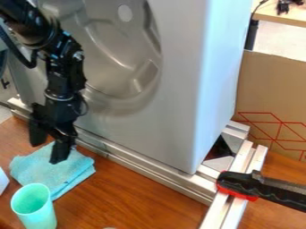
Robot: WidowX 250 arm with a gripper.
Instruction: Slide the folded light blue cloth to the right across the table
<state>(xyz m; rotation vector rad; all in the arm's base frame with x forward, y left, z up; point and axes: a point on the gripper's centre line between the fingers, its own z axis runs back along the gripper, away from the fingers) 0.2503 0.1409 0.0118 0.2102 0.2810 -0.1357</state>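
Right now, the gripper (48, 153) hangs jaws apart at the blue cloth's (57, 172) back edge, a green cup (37, 214) near its front corner.

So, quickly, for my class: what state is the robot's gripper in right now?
Black two-finger gripper: open, fingers apart, nothing visibly held, over the folded turquoise cloth; whether they touch cannot be told.

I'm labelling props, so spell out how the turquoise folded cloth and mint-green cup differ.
The turquoise folded cloth lies flat, while the mint-green round cup stands upright. The cloth spreads wider; the cup rises taller. Both are blue-green and rest on the brown wooden surface.
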